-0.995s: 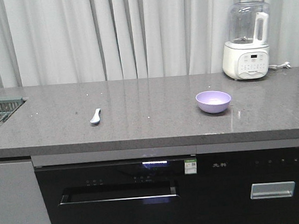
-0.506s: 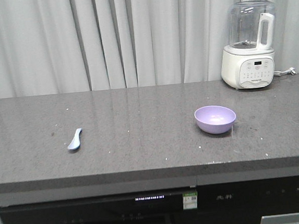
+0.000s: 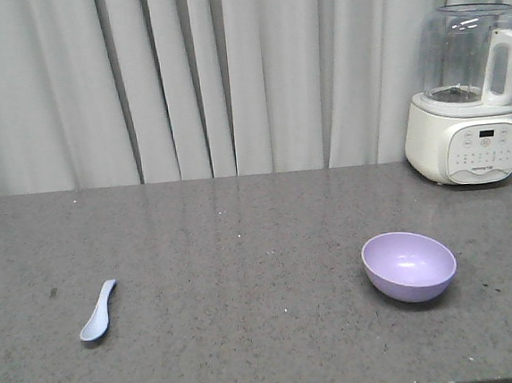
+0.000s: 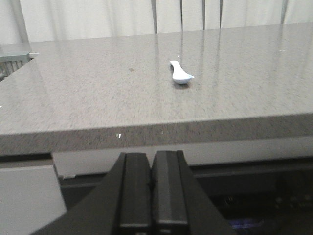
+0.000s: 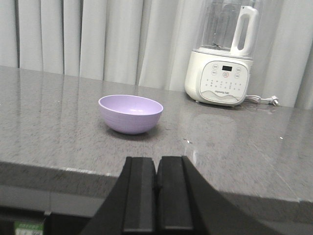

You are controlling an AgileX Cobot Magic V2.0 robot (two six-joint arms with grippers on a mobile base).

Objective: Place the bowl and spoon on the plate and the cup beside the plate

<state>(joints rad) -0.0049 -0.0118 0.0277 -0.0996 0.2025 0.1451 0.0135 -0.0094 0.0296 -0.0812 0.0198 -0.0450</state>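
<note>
Bowl: We saw the purple bowl [image 3: 410, 266] sitting upright and empty on the right side of the gray counter [image 3: 242, 237].
Spoon: The spoon [image 3: 99, 310] lay flat on the left side, well apart from the bowl. Its scoop end pointed toward the front edge.
Plate and cup: We could not find them in any view.
Left gripper: The left gripper [image 4: 151, 164] was closed, its fingers pressed together with nothing between them. It sat in front of the counter edge, and faced the spoon.
Right gripper: The right gripper [image 5: 157, 166] was closed and empty too. It faced the bowl.
Blender: A white blender [image 3: 468, 92] with a clear jug stood at the back right, behind the bowl.
How far along: We thought nothing was in place yet.
What could go wrong:
- Both grippers sat above the counter top, so going straight ahead could carry them over the bowl and spoon.
- Closed fingers would push the bowl or spoon away, not grab them.
- The spoon was thin and flat, so fingers could scrape the counter or let it slip.
- The bowl looked smooth and round, so a pinch on its rim could tip it.
- With no plate in sight, we had nowhere to put things.
</note>
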